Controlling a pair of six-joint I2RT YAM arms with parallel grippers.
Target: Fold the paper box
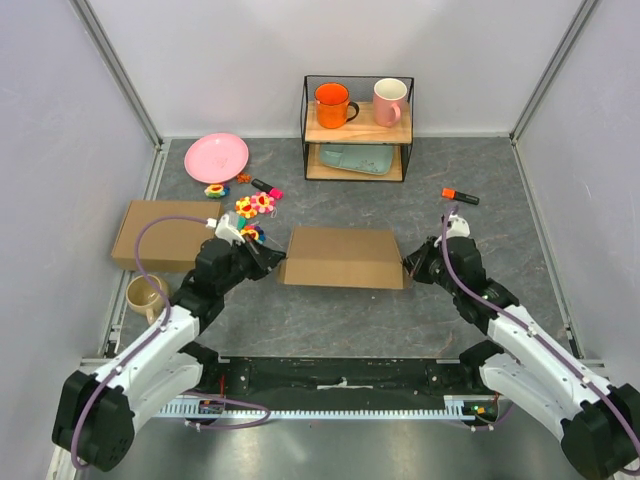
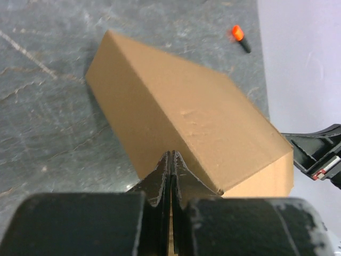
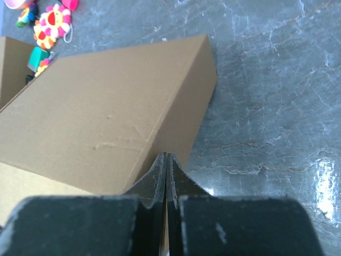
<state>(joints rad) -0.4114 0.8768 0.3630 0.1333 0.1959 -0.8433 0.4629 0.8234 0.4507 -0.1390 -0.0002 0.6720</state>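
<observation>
One paper box (image 1: 345, 258), brown cardboard, over the middle of the bench (image 1: 330, 320), lid down and fully box-shaped, so folding looks all but done, end tabs possibly unseated; left jaws and right jaws both closed tight, holding the box, tips at its opposite ends.

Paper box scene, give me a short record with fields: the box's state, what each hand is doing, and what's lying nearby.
paper box: closed up into a box shape, held up between the two hands
left hand: shut, holding the box's left end
right hand: shut, holding the box's right end
second cardboard box: to the left, apart from the paper box
orange marker: beyond the right hand, apart from the box
</observation>
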